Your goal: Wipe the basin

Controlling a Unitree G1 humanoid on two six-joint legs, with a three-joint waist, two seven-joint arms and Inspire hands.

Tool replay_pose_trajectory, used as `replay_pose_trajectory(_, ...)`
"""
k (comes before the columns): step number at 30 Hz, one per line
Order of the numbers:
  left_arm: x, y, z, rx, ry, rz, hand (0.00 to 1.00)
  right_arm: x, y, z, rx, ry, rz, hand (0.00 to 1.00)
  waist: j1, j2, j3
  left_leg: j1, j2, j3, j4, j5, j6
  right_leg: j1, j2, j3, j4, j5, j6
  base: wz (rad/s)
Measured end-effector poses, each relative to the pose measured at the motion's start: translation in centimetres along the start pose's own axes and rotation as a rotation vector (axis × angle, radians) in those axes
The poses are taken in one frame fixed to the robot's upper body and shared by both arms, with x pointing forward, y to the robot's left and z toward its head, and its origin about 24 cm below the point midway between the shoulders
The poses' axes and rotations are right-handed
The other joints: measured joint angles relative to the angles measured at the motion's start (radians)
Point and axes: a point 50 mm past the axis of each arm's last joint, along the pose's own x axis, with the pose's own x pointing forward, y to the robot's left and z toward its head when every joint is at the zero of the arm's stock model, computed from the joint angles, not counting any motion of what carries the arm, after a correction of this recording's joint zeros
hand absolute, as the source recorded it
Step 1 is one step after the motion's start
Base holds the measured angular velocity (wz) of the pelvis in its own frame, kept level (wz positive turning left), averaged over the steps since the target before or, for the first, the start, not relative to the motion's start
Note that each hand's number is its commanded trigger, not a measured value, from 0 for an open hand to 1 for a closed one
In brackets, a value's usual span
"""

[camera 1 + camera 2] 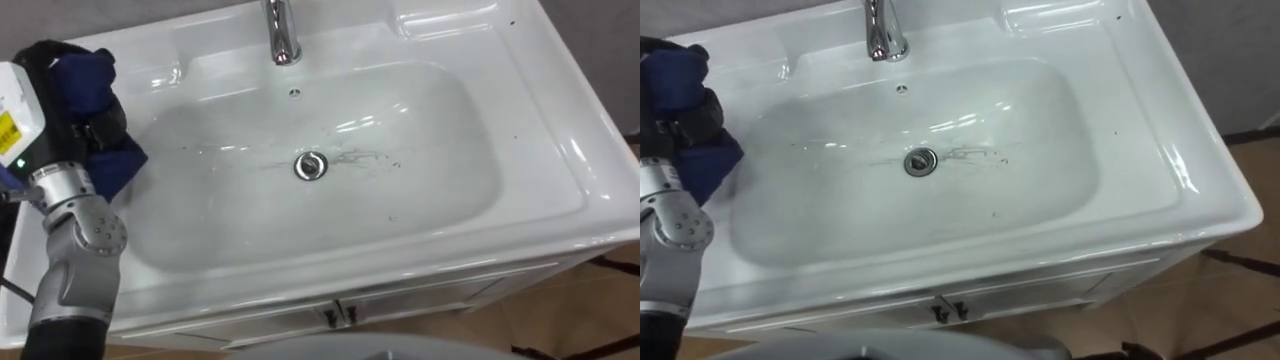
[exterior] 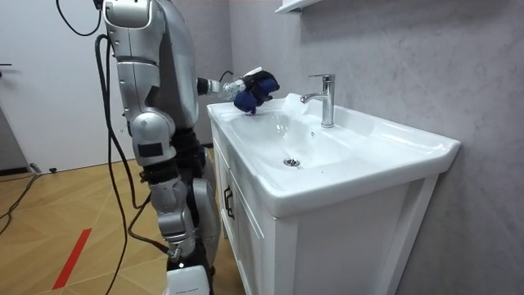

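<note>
A white basin (image 1: 545, 120) is set in a cabinet top, with a chrome drain (image 1: 311, 166) at the middle of its bowl and a chrome tap (image 1: 282, 35) at the back. Faint dark smears (image 1: 360, 157) lie to the right of the drain. My left hand (image 1: 95, 128) is at the bowl's left rim, shut on a bunched dark blue cloth (image 1: 95, 80). The cloth's lower corner hangs against the bowl's left slope. In the room view the cloth (image 2: 250, 94) is held at the basin's far end and I stand upright at the cabinet.
Below the front rim the white cabinet has two doors with small dark handles (image 1: 338, 315). The basin top has flat ledges at the right (image 1: 590, 150) and behind the tap. A grey wall (image 2: 409, 57) runs behind the basin; wooden floor lies around it.
</note>
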Motion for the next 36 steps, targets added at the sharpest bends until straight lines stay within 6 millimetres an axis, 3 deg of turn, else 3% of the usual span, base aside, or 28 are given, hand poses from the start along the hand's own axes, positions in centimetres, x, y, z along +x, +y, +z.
replay_pose_trajectory(3,-0.5,-0.9,-1.5,0.046,0.066,-0.058,0.00,0.0,-0.4,-0.6,-0.018,0.024,-0.014,0.00,-0.002,0.005,0.0006,0.000,0.000,0.001,0.000,0.000,0.000,-0.001,0.000,0.001,0.000,0.000,0.000,0.00)
replay_pose_trajectory(10,-0.6,-0.9,-1.8,0.059,0.079,-0.064,0.00,-0.1,-0.6,-0.5,-0.039,0.021,-0.025,0.00,-0.004,0.008,0.0021,-0.001,0.000,0.000,0.000,0.000,0.000,-0.001,-0.001,0.004,0.003,0.000,0.000,0.00)
replay_pose_trajectory(11,-0.6,-0.9,-1.8,0.059,0.079,-0.064,0.83,-0.1,-0.6,-0.5,-0.042,0.020,-0.026,0.00,-0.005,0.010,0.0022,-0.001,0.000,0.000,0.000,0.000,0.000,-0.001,-0.001,0.004,0.003,0.000,0.000,0.00)
replay_pose_trajectory(12,-0.6,-0.9,-1.8,0.060,0.079,-0.064,1.00,-0.1,-0.6,-0.5,-0.046,0.020,-0.027,0.00,-0.004,0.010,0.0023,-0.001,0.000,0.000,0.000,0.000,0.000,-0.001,-0.001,0.004,0.003,0.000,0.000,0.00)
replay_pose_trajectory(30,-0.4,-1.2,-2.1,0.127,0.101,-0.103,1.00,0.0,-0.6,-0.4,-0.057,0.036,-0.027,0.00,-0.023,0.013,0.0054,-0.001,0.000,-0.014,-0.006,0.000,0.000,-0.002,0.001,0.005,0.004,0.000,0.000,0.00)
replay_pose_trajectory(31,-0.2,-1.2,-1.9,0.122,0.096,-0.098,0.87,0.0,-0.6,-0.4,-0.057,0.036,-0.028,0.00,-0.024,0.015,0.0053,0.001,0.001,-0.014,-0.009,0.000,0.000,-0.001,0.002,0.005,0.004,0.000,0.000,0.00)
replay_pose_trajectory(33,0.0,-1.2,-1.7,0.120,0.091,-0.093,0.18,0.0,-0.6,-0.3,-0.057,0.034,-0.027,0.00,-0.024,0.018,0.0054,0.003,0.000,-0.014,-0.009,0.000,0.000,-0.001,0.001,0.006,0.005,0.000,0.000,0.00)
replay_pose_trajectory(34,0.0,-1.2,-1.6,0.129,0.084,-0.092,0.00,0.0,-0.6,-0.3,-0.055,0.035,-0.027,0.00,-0.026,0.020,0.0067,0.009,0.000,-0.014,-0.010,0.000,0.000,-0.001,0.001,0.007,0.006,0.000,0.000,-0.03)
replay_pose_trajectory(36,0.0,-1.2,-1.5,0.138,0.076,-0.096,0.00,0.0,-0.6,-0.4,-0.053,0.038,-0.027,0.00,-0.027,0.022,0.0075,0.010,0.000,-0.013,-0.010,0.000,0.000,-0.001,0.001,0.009,0.008,0.000,0.000,-0.02)
